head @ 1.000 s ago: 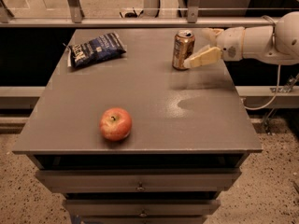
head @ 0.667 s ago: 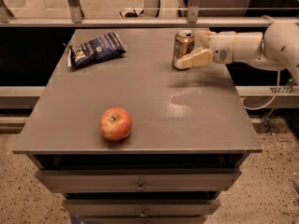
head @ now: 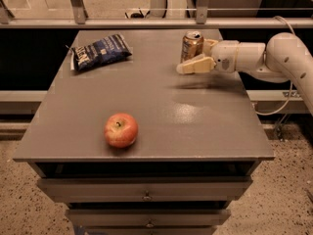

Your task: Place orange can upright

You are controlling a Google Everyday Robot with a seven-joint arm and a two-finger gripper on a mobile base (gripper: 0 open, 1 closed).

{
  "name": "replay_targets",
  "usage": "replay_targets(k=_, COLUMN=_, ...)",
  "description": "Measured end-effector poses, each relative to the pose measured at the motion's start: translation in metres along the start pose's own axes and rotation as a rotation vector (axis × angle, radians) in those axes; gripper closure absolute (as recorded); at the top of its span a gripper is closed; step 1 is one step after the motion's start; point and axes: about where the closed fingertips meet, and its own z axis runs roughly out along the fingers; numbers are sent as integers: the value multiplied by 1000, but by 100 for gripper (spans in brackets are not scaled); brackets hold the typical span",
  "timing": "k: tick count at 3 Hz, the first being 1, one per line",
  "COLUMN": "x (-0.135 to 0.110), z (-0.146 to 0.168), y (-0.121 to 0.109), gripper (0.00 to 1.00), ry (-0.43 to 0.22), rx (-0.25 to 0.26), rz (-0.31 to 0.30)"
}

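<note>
The can (head: 192,43) is upright near the far right corner of the table (head: 171,116), close to the far edge and not far from the right edge. Behind this edge runs a metal rail (head: 146,22). The arm (head: 274,55) comes in from the right, over the right edge.

The gripper (head: 191,58) is at the can. The jaws are still open around it, one on each side. The near finger (head: 195,65) crosses in front of its lower part, and the far finger is mostly hidden behind it. A faint shadow lies on the table just in front of the gripper. The bottom of the can touches the table.

The middle and the right front of the table are bare. The bag (head: 100,51) lies at the far left, well apart from the can. The apple (head: 121,129) stands near the front edge, left of the middle.
</note>
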Motion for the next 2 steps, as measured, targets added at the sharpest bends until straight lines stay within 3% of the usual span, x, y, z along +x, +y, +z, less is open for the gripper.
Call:
replay_targets(k=1, x=-4, z=2, y=-5, gripper=45, ry=-30, rx=13, rz=7)
replay_targets(k=2, x=-8, z=-2, y=-10, gripper=69, ry=-42, rx=25, rz=7)
